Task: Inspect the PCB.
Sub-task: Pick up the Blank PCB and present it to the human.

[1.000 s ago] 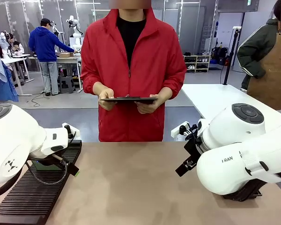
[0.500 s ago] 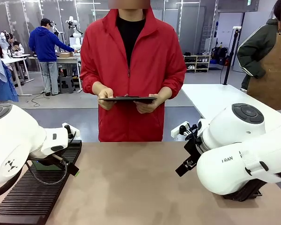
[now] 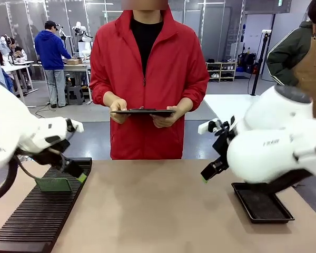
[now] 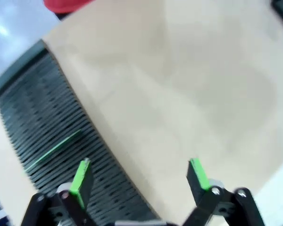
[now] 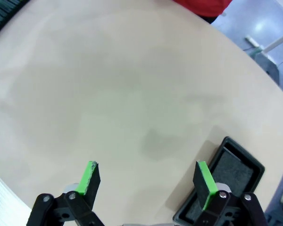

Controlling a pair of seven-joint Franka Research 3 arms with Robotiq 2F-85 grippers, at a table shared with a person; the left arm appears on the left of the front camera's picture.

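Note:
The PCB (image 3: pixel 53 184), a small green board, stands on edge in the black slotted rack (image 3: pixel 37 221) at the table's left. In the left wrist view the PCB (image 4: pixel 54 149) is a thin green line across the rack's ribs (image 4: pixel 33 108). My left gripper (image 3: pixel 76 173) hangs just right of the board, apart from it. It is open (image 4: pixel 139 174) with nothing between its green pads (image 4: pixel 81 179). My right gripper (image 3: pixel 210 171) hovers over the table's right half, also open (image 5: pixel 146 178) and empty.
A shallow black tray (image 3: pixel 262 203) lies at the right, under my right arm, and it shows near that gripper as the tray (image 5: pixel 221 183). Across the table, a person in a red jacket holds a dark tablet (image 3: pixel 144 112) in both hands. Bare tabletop (image 3: pixel 152 211) spreads between rack and tray.
Both arms have lifted straight up. The left arm's rise uncovers the PCB in the rack, and the right arm's rise uncovers the black tray. The person has stayed put.

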